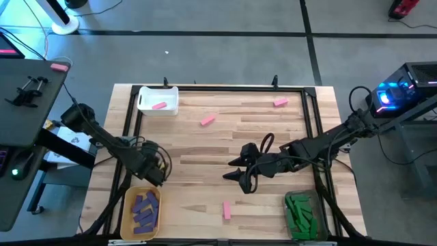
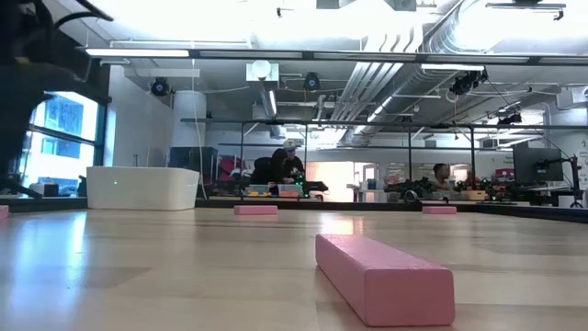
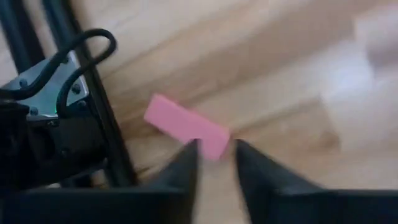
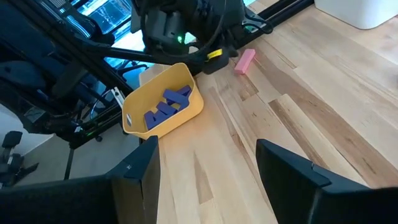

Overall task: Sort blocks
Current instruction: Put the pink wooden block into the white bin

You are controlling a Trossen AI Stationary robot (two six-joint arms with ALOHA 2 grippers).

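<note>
Beside the yellow plastic bin of purple bars, the left gripper points down at one end of a small flat pink block, long axis crosswise to its fingers; the right gripper, fingers open, hovers over the wooden surface.

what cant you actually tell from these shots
- Left end effector, left wrist view: motion blur hides whether its fingers touch the pink block.
- High view: the left arm covers that block.
- White bin, low view: its wall hides the contents.
- Green blocks, high view: piled too tightly in their bin to count.
- Right end effector, right wrist view: all but its fingers cut off by the picture edge.
</note>
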